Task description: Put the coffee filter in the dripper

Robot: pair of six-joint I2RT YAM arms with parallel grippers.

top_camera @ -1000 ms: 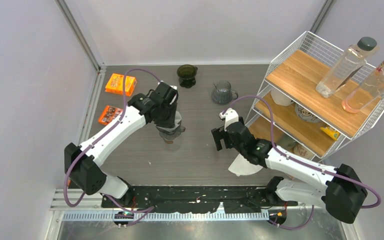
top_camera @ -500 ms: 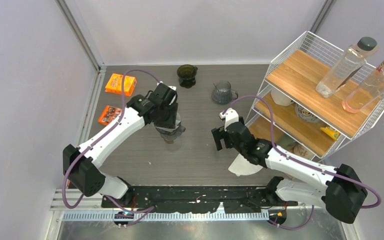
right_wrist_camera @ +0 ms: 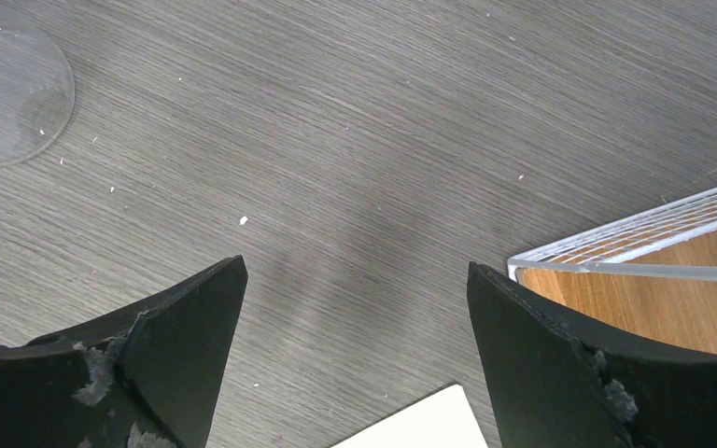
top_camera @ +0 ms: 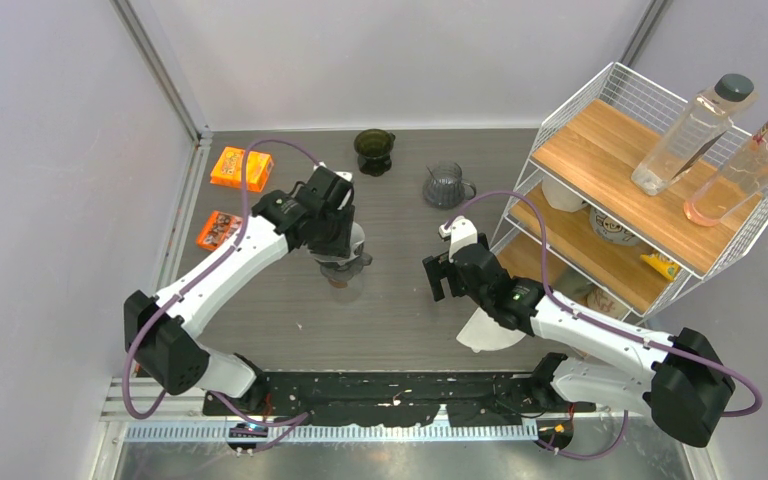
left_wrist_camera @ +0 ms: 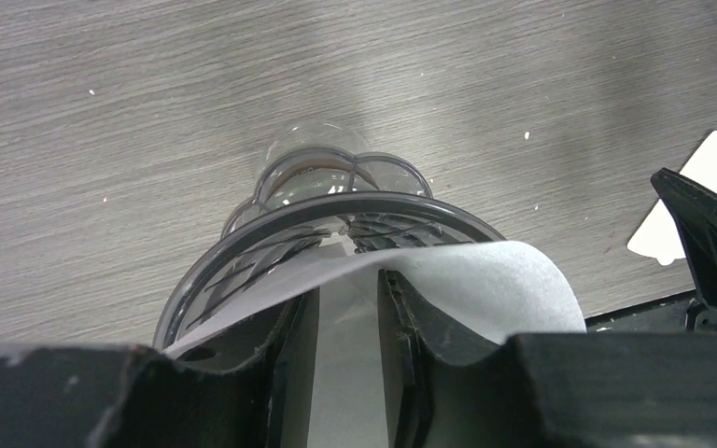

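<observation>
Little has moved: the left gripper has opened a touch, and the right arm is unchanged. The left fingers (left_wrist_camera: 411,345) stand apart at the thin white paper coffee filter (left_wrist_camera: 504,280) at the rim of the clear ribbed plastic dripper (left_wrist_camera: 271,233) on the grey wood-grain desk (right_wrist_camera: 383,112). The filter looks light, floppy and easily creased, so it is best held by its edge. The right fingers (right_wrist_camera: 149,373) are spread and empty.

wide overhead, close wrist views, sharing the table (top_camera: 400,320).

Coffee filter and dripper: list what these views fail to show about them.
Top external: left gripper partly covers both.
Left wrist: its fingers hide the coffee filter's lower part, so its depth in the dripper is unclear.
</observation>
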